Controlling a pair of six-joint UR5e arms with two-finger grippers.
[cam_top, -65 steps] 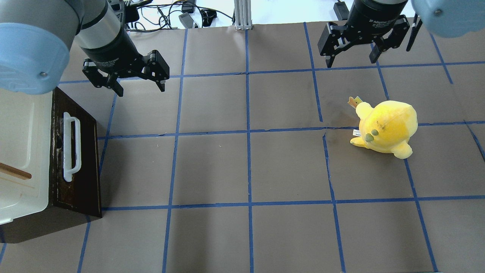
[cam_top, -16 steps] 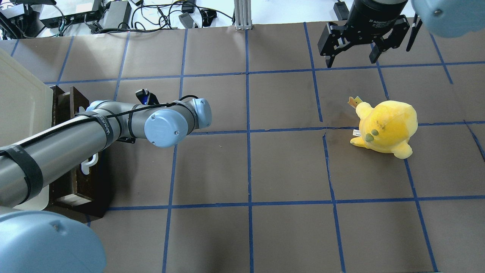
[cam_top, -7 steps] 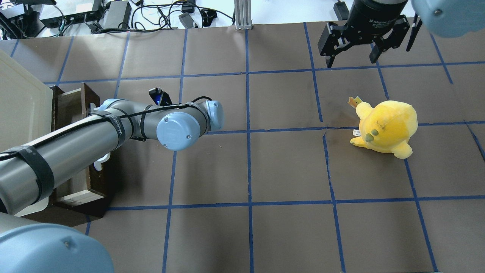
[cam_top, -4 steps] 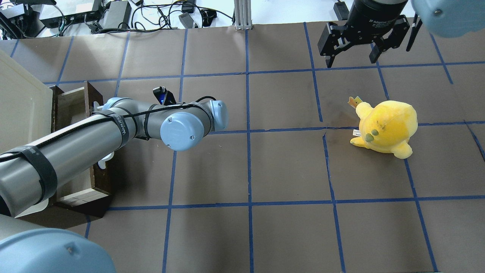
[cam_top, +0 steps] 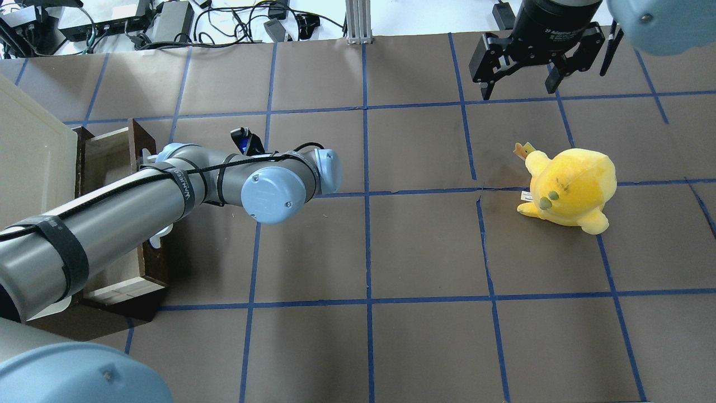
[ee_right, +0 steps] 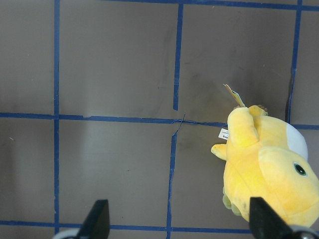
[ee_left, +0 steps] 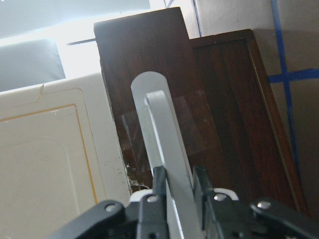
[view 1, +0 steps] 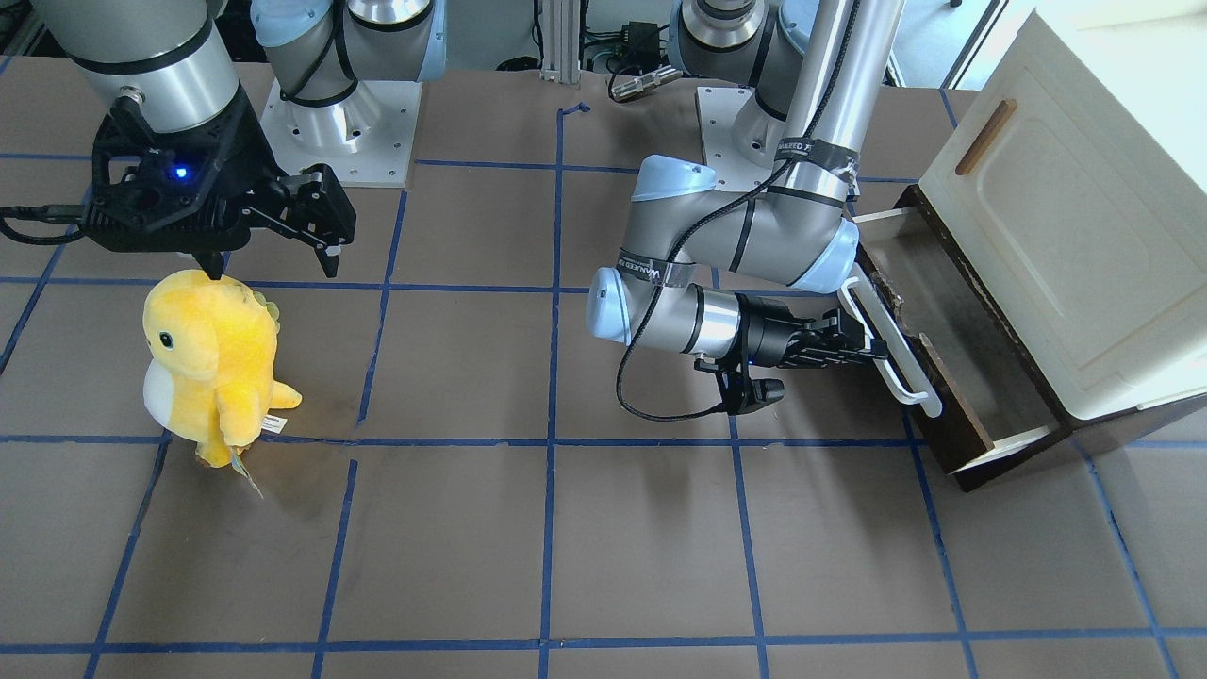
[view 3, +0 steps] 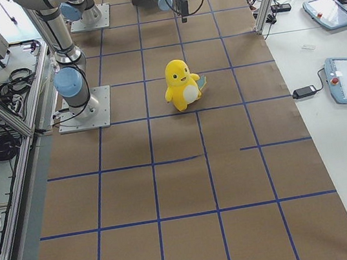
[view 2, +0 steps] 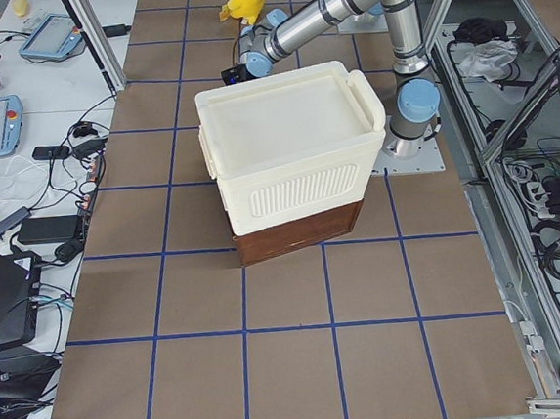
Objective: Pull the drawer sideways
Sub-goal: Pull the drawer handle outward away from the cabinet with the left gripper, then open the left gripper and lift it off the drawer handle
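My left fingers (ee_left: 200, 180) are clamped on the white handle (ee_left: 159, 129) of the drawer (view 1: 948, 424), one on each side of the bar, near its middle. The wrist lies level and reaches in from the counter's middle, so the drawer front sits straight ahead of the fingers and the cream cabinet (view 1: 1066, 226) is behind it.

The drawer is at the left end of the counter (view 1: 566, 547), under the cabinet and partly out, with its pale wooden inside showing between the dark front and the cabinet. The handle's long axis runs along the front, from the robot's side toward the far edge. I judge the pull has to go square to that axis, sideways toward the counter's middle.

My left arm is the nearer by far. My right fingers (ee_right: 95, 224) hang spread apart and hold nothing, high over the right side, with a yellow plush (view 1: 212, 368) just below them, well apart from the drawer.

The counter is flat brown paper with a blue tape grid. The squares beside the drawer front, toward the middle, show only my own forearm above them.
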